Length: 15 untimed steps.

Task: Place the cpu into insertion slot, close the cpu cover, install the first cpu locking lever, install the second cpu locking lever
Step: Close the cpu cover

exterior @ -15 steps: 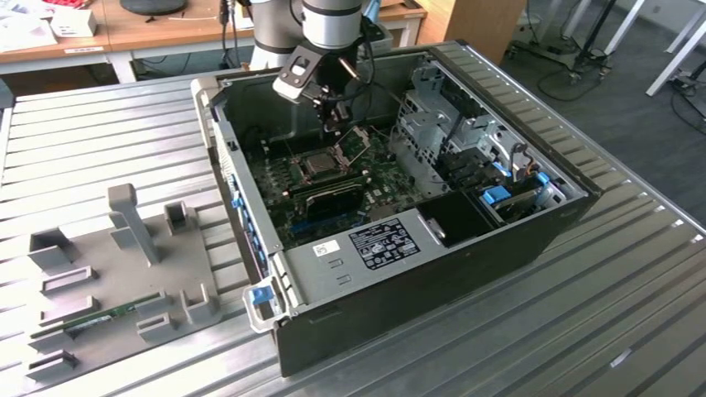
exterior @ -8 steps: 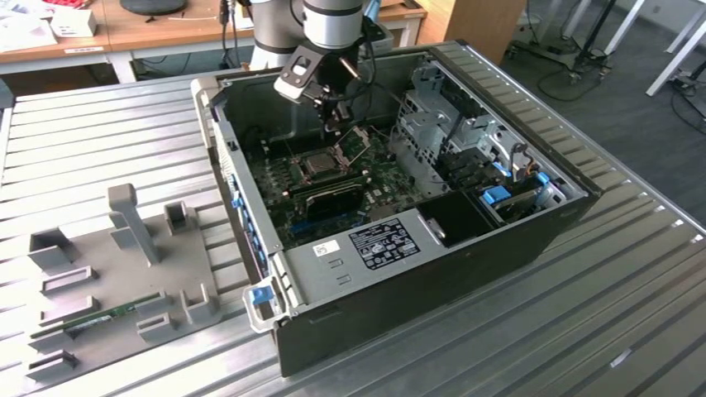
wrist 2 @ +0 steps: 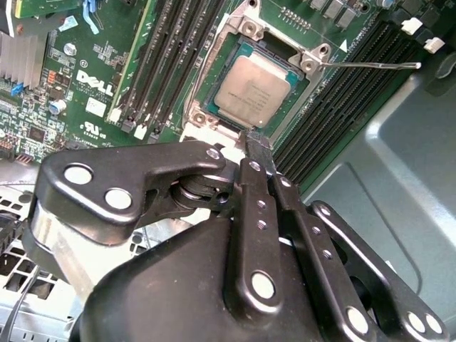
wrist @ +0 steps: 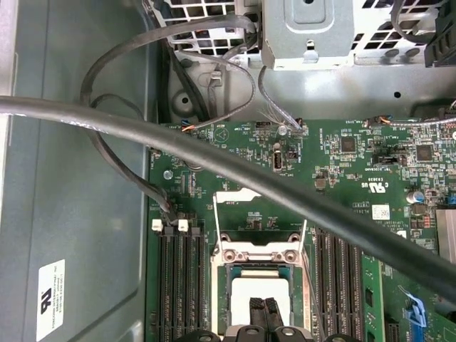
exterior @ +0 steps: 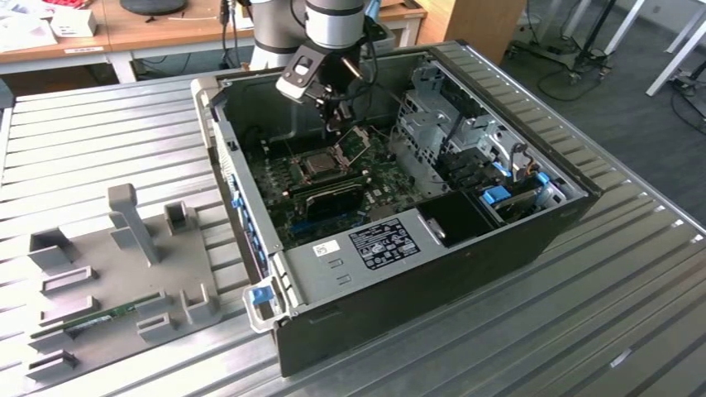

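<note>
The cpu, a silvery-tan square, lies flat in the insertion slot on the green board; it also shows pale in the first wrist view. In the exterior view the cpu cover stands tilted up beside the insertion slot. My gripper hangs inside the open case, its two black fingers pressed together, shut with nothing visible between them. The tips hover above the socket, near the raised cover. A thin silvery locking lever sticks out sideways from a socket corner.
A thick black cable crosses the first wrist view above the board. Long black memory slots flank the socket. A metal drive cage stands at the exterior view's right. A grey fixture plate lies on the slatted table.
</note>
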Available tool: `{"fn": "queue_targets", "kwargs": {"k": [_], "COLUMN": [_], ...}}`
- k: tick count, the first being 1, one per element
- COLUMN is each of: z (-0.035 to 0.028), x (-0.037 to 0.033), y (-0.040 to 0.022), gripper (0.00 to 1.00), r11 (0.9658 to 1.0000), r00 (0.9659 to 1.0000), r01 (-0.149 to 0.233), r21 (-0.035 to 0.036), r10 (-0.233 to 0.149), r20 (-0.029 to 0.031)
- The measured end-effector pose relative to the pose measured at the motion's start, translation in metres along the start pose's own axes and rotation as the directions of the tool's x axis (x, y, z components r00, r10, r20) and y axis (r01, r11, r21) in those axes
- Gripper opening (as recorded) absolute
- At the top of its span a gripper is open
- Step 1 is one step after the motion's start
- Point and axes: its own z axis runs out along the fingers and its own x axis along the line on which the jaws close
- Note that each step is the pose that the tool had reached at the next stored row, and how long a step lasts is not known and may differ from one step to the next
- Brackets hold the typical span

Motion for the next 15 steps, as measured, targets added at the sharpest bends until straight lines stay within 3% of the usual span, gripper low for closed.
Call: {"fn": "queue_targets", "kwargs": {"k": [15], "z": [0.0002], "x": [0.0001], "y": [0.0037], "gripper": [0.1], "r11": [1.0], "r00": [1.0], "r01": [0.0], "r21": [0.0], "r10": [0.0], "r20": [0.0]}}
